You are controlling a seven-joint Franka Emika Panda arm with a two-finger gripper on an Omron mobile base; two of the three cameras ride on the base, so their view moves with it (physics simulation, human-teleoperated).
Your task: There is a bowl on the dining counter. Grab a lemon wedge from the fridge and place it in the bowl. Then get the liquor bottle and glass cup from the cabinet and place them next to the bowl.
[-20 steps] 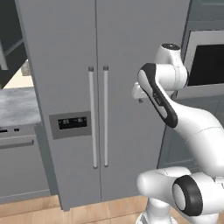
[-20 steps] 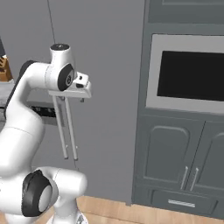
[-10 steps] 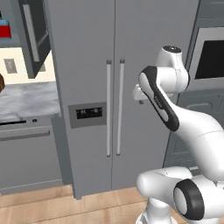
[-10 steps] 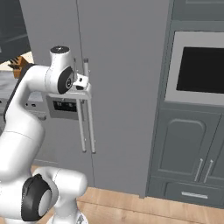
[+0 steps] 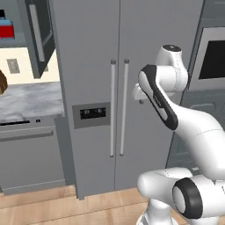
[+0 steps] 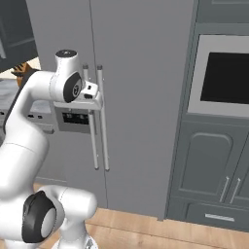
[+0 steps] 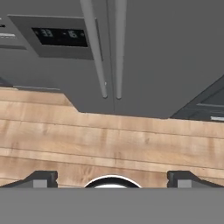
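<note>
The tall grey fridge (image 5: 92, 52) stands shut in front of me, with two bar handles (image 5: 118, 107) and a dark dispenser panel (image 5: 92, 113). My gripper (image 5: 138, 94) hangs open and empty at handle height, a little to the right of the handles and short of the door. In the right base view the gripper (image 6: 93, 92) overlaps the handles. The hand view looks down the fridge (image 7: 144, 52) front to the floor, my gripper (image 7: 112, 177) wide apart. At upper left the dark cabinet (image 5: 39, 35) stands open, the red and blue liquor bottle (image 5: 5, 27) inside. Lemon wedge, bowl and glass cup are out of view.
A marble worktop (image 5: 26, 99) over a grey appliance front (image 5: 26, 154) lies left of the fridge. A built-in oven (image 6: 226, 78) and grey base cabinets (image 6: 209, 160) stand to its right. Wooden floor (image 7: 109, 140) runs along the fridge's foot.
The whole picture has slid to the right in both base views: the camera has moved, bringing the open cabinet and worktop into view at left. The arm keeps its pose and the gripper stays open.
</note>
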